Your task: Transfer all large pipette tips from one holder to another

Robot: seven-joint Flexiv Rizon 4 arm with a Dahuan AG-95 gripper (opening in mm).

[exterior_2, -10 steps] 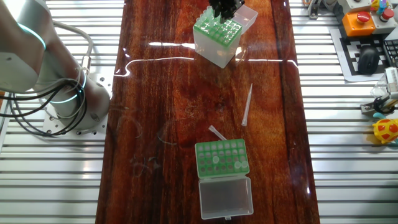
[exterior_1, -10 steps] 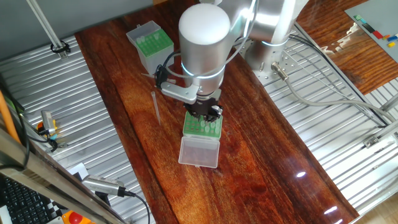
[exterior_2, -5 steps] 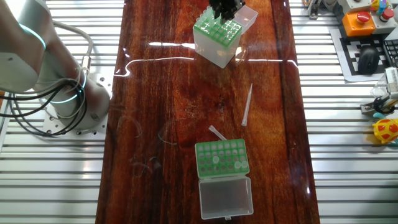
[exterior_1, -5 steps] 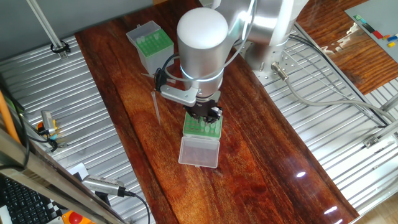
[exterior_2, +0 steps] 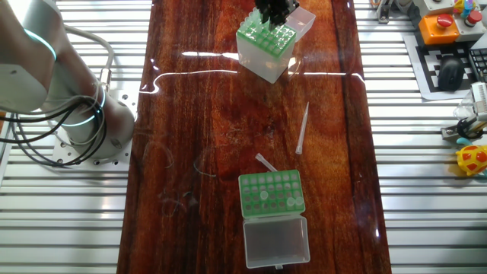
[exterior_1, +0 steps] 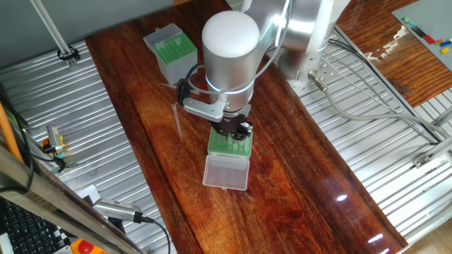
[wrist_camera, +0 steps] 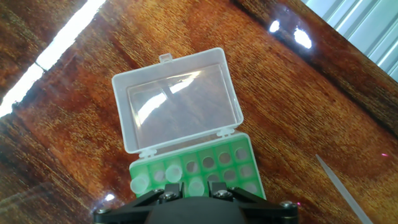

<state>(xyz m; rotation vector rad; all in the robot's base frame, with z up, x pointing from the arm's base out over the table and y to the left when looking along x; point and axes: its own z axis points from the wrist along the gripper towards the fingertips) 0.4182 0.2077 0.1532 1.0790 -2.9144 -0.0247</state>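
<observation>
The claw (exterior_1: 237, 131) hovers over the low green rack with an open clear lid (wrist_camera: 214, 168); its spread cannot be told. A pale translucent tip (wrist_camera: 196, 186) sits below; it should descend straight, centred

I get even, bright light from above in all views. The glossy wooden surface (exterior_2: 205, 114) throws white streaks of glare in the other fixed view and bright spots in one fixed view. In the hand view the open clear lid (wrist_camera: 177, 102) mirrors the lamps, and the nearest edge is soft and blurred.
</observation>
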